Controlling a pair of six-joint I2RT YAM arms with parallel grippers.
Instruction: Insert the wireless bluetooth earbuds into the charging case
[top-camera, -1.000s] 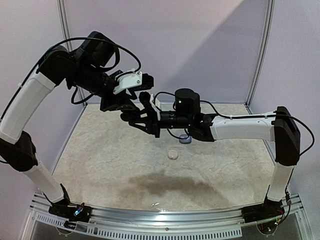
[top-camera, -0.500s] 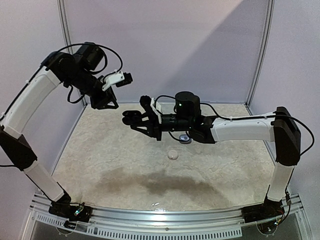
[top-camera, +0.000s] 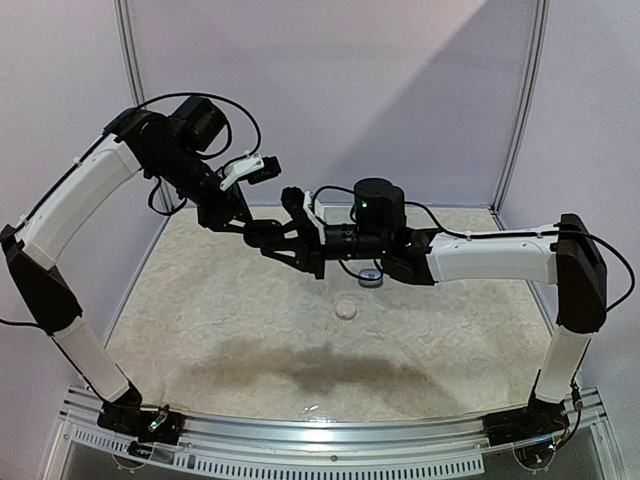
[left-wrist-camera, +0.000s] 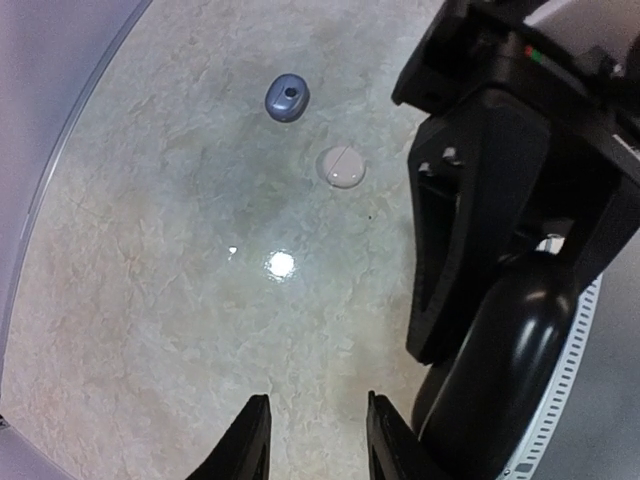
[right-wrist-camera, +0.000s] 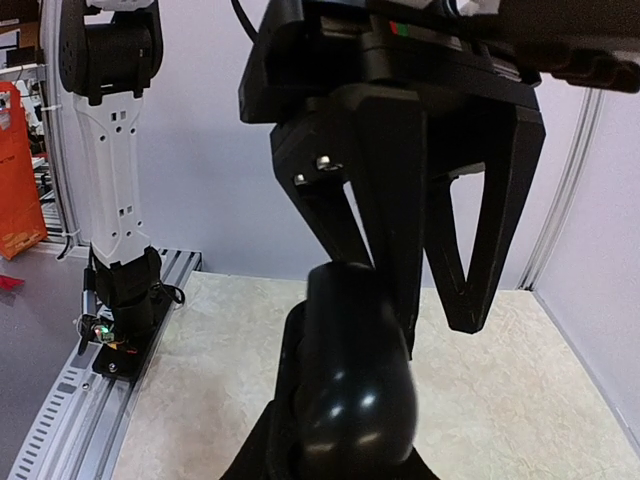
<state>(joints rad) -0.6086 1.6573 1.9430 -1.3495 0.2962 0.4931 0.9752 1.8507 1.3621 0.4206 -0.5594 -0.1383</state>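
The right hand (top-camera: 262, 236) pinched a black case (right-wrist-camera: 350, 375); the left hand (left-wrist-camera: 310, 440), spread at nine o'clock, risked knocking it loose.

Two cases are seen on the table (top-camera: 220, 330): one closed case (top-camera: 346, 308) lies nearer, the other case (top-camera: 371, 277) just behind, slightly right.

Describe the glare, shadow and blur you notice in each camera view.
Top external: a broad dark shadow lies on the table. Left wrist: a bright glare spot sits below the white case. Right wrist: the black object up close looks blurred.
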